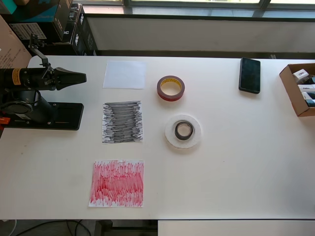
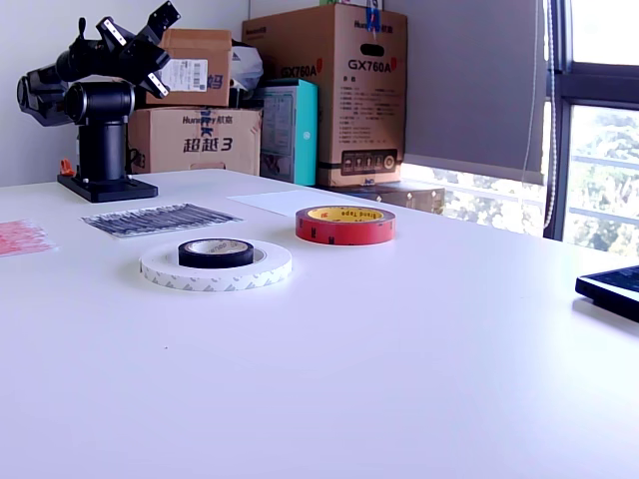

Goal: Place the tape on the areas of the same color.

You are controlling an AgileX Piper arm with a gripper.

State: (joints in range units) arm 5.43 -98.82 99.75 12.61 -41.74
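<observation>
My end effector (image 1: 81,77) hangs above the worktop (image 1: 236,162) near my black base plate (image 1: 64,116), at the overhead view's left. Its two dark fingers (image 2: 160,17) stand apart in the exterior view with nothing between them, so it is open and empty.

The three paper sheets lie in a column just beside my base in the overhead view. The plain white rectangular sheet (image 1: 124,74) is at the top, the sheet scribbled with black lines (image 1: 122,122) is in the middle, and the sheet scribbled with red lines (image 1: 117,183) is at the bottom.

All three tape rolls lie flat on bare worktop, off the sheets. The red tape roll with a yellowish core (image 1: 171,88) lies to the overhead view's right of the white sheet, apart from it. Below it, the wide flat white tape ring (image 1: 183,132) lies to the right of the black-scribbled sheet. The smaller black tape roll (image 1: 184,130) sits inside the ring's central opening, standing higher than the ring in the exterior view.

A black smartphone (image 1: 249,75) lies face up further right, and an open brown cardboard box (image 1: 297,96) sits at the right edge.
</observation>
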